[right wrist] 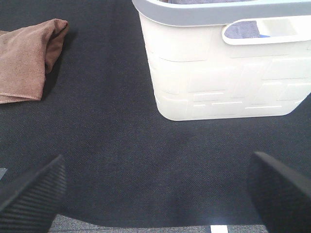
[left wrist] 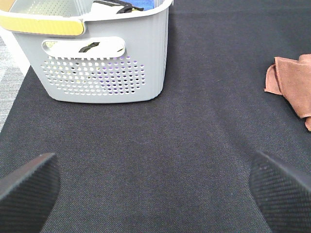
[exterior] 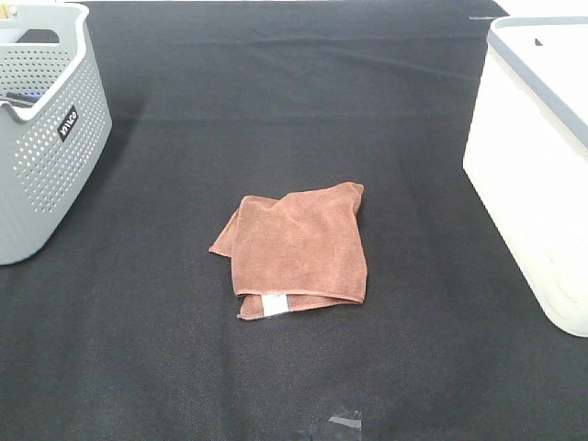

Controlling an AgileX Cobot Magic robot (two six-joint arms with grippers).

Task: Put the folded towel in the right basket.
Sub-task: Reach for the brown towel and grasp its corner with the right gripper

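L gripper (left wrist: 155, 194): wide open, nothing btwn the jaws, nothing touched. Only the two black ribbed fingers (left wrist: 29, 189) show, at opposite edges of the left wrist view, hanging over bare black table cover (exterior: 276, 101). R gripper (right wrist: 155, 199): same, spread wide, empty, black ribbed pads (right wrist: 282, 194) over bare cover, no contact w/ anything. Neither gripper or arm shows in the exterior high view.

Folded towel (exterior: 299, 248): reddish-brown, lies flat on the cover approx mid-table, btwn the two baskets and well apart from both. Rough square, loosely folded, one corner poking out on its left side, small white tag (exterior: 274, 305) at the near edge. Not gripped, not touched. In the left wrist view only a bit of it shows, ahead of the L gripper and off to the R finger's side, well apart from the fingers. In the right wrist view it sits ahead and off to the L finger's side, also well clear of the pads.

Right basket (exterior: 537, 175): white, grey rim, solid walls w/ faint relief pattern, at the right table edge. In the right wrist view it stands ahead of the R gripper, not touching; sth grey-blue shows through its handle slot.

Grey perforated basket (exterior: 46, 156) w/ black label (exterior: 68, 123) stands far left, ahead of the L gripper, apart from it.
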